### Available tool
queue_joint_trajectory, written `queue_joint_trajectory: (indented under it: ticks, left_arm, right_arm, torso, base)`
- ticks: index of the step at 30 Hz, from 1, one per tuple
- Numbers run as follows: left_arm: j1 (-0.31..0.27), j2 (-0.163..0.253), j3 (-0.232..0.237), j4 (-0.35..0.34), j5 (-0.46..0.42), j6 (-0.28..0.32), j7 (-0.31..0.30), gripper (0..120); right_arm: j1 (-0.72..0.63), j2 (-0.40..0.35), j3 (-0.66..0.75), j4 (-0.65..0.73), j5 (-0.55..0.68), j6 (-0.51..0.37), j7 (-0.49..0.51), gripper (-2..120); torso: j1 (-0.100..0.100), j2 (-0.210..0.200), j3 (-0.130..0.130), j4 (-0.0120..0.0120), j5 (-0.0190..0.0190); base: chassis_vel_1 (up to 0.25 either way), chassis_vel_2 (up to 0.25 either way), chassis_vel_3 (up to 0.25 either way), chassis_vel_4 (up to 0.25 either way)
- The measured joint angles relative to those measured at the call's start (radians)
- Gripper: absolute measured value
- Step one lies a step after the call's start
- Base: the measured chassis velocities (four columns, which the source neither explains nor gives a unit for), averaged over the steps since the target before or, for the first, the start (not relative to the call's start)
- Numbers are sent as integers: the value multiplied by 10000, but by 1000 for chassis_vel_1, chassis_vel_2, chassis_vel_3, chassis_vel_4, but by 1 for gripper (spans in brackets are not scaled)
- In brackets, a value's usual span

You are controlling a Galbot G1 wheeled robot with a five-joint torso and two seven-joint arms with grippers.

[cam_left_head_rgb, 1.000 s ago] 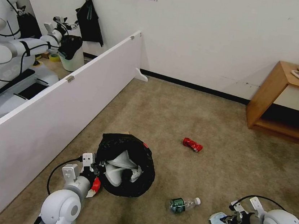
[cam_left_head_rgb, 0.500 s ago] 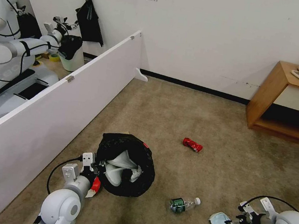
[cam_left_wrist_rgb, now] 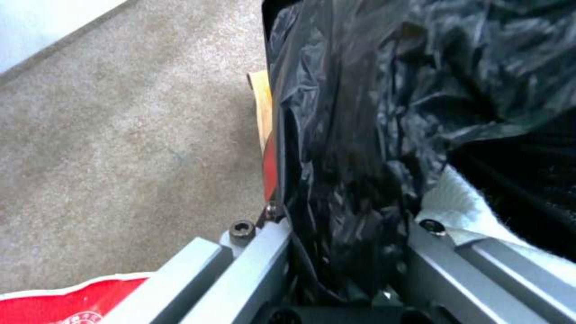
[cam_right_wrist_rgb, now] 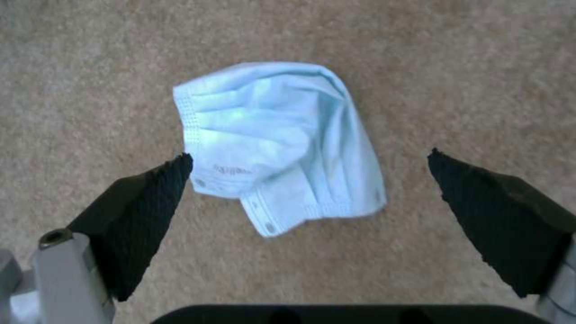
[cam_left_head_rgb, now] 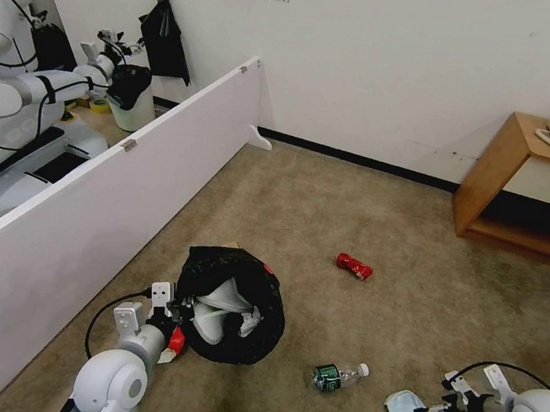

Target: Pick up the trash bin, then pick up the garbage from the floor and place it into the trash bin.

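Carpet floor: light blue cloth (cam_right_wrist_rgb: 282, 144) lies flat between the right gripper (cam_right_wrist_rgb: 309, 189)'s wide-spread fingers, which have drawn back slightly from it and opened. Cloth ungrasped; left gripper (cam_left_wrist_rgb: 345, 265) stays clamped on trash bin (cam_left_head_rgb: 233, 304) rim.
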Motion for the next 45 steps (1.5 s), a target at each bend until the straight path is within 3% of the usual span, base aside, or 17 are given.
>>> queue_joint_trajectory:
  ticks: [11,45]
  left_arm:
    - [18,88,-32,22,-80,-9,26,0]
    - [-100,55,-17,147,-120,-20,43,0]
  right_arm:
    - [441,662,-455,-674,-221,154,-229,100]
    - [656,1004,-416,-1394,-507,332,-493,100]
  torso:
    - [0,0,0,-1,0]
    - [0,0,0,-1,0]
  base:
    - [0,0,0,0]
    - [0,0,0,0]
